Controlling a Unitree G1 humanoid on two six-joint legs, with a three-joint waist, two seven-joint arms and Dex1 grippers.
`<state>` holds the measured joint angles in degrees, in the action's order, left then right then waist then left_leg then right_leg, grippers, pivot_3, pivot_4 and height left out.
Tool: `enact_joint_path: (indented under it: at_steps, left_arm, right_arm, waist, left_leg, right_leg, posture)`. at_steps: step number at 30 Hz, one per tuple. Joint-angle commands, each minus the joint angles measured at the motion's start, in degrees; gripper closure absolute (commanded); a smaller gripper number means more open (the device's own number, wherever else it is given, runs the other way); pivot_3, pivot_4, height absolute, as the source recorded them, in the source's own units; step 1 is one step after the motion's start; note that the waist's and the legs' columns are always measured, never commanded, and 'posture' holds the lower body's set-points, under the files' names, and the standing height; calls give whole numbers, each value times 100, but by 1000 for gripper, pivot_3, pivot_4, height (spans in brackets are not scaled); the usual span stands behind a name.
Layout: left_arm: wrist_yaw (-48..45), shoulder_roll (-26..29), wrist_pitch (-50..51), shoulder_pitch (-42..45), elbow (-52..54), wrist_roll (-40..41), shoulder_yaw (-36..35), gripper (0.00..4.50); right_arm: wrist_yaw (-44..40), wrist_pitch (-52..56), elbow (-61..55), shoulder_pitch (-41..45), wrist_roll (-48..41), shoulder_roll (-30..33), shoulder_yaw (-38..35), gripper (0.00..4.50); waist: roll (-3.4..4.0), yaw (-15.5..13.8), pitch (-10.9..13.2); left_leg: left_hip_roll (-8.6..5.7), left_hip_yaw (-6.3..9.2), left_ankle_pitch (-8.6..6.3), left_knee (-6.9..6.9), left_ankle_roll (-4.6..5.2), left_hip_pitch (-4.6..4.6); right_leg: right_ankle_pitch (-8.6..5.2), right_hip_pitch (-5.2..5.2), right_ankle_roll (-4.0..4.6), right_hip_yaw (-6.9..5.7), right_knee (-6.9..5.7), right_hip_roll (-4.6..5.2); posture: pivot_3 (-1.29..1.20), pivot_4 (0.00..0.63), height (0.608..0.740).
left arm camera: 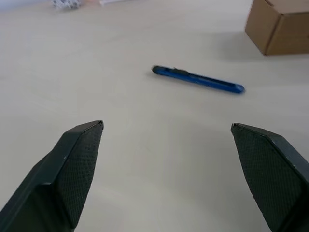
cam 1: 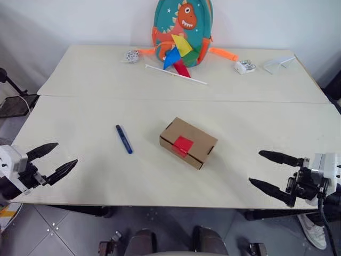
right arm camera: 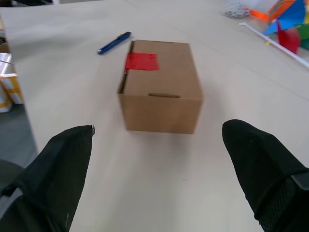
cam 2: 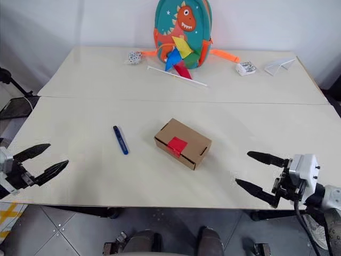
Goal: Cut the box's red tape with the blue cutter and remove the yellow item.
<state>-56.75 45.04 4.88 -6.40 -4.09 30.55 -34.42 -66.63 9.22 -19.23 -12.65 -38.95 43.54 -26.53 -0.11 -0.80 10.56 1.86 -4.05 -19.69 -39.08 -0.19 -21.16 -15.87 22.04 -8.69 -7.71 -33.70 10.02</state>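
— Where's the box (cam 1: 188, 142) sitting?

— Middle of the surface (cam 1: 256, 122), closed, turned a bit askew. The tape (cam 1: 182, 145) is stuck over its flap seam, on the near side.

— And the cutter (cam 1: 124, 139)?

— Lying flat at nine o'clock from the box, near it but not touching.

— Are the hands doing anything?

— The left hand (cam 1: 56, 160) hangs over the left side of the table at about nine o'clock from the box, fingers wide apart, holding nothing. The right hand (cam 1: 269, 170) is at four o'clock, also spread and holding nothing. Both are well apart from the box.

— What's at the back?

— A dinosaur backpack (cam 1: 183, 29) at twelve o'clock against the wall, a pinwheel (cam 1: 178, 53) leaning in front of it.
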Motion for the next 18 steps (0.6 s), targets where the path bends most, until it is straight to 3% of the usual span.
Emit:
enact_joint_path:
  at_steps: [1,6,8,10,18]
  left_arm:
    - [-50,73,49,-65,254,-121,198,0]
    - [-410,103,773,249,396,216,785,0]
    - [-567,57,1048,829,312,277,1227,187]
    - [-518,-104,1155,1576,-18,226,1547,595]
    - [-91,-1059,684,4202,-1737,-1038,2975,3100]
  right_arm:
    - [84,-5,-209,70,-29,-56,104,48]
    - [430,384,-640,16,51,-110,689,48]
    - [836,422,-767,101,546,-189,1110,217]
    - [1239,784,-890,203,779,-197,1467,650]
    - [2183,1660,-971,811,1148,-416,2308,3360]
  waist:
    - [-1,6,0]
    - [-1,27,-1]
    - [-2,-15,-1]
    - [-7,-82,-4]
    - [-17,-60,-9]
  left_leg:
    - [0,-5,0,0,0,-1]
    - [7,-43,-1,4,-3,-7]
    - [9,-46,-1,4,-3,-7]
    - [8,-47,2,-3,-4,-11]
    - [2,-62,5,-7,-3,-13]
  right_leg:
    - [0,6,0,4,-2,0]
    - [0,42,0,25,-26,-8]
    - [0,43,1,30,-26,-10]
    - [1,43,3,31,-24,-11]
    - [4,46,1,34,-24,-12]
  posture:
    - [0,150,740]
    - [0,150,740]
    - [0,150,740]
    - [0,150,740]
    - [0,150,740]
